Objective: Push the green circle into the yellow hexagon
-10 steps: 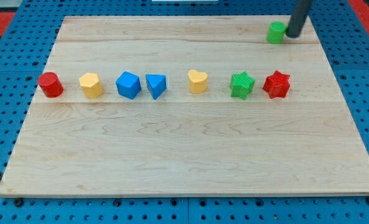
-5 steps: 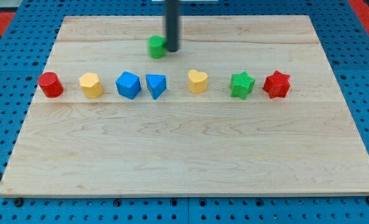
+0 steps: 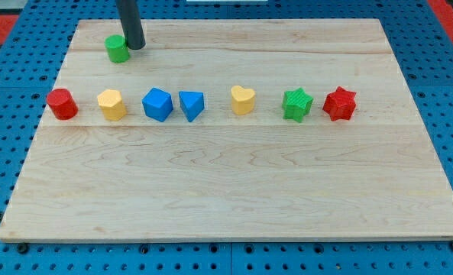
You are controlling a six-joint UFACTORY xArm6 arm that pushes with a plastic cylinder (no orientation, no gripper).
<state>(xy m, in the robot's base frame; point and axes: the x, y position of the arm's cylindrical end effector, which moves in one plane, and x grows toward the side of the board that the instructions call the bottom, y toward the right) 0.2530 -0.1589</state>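
The green circle (image 3: 118,49) sits in the upper left of the frame, above the yellow hexagon (image 3: 111,105) and well apart from it. The rod has no fingers; its tip (image 3: 136,46) touches the circle's right side. The red cylinder (image 3: 61,104) lies left of the hexagon.

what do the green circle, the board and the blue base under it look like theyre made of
Green circle, just left of my tip: probably matte plastic, with a flat, even colour and no shine. Board: light wood, with visible grain lines and plank seams, smooth finish. Blue base: a pegboard-like panel with a regular hole grid; whether plastic or painted metal can't be told.
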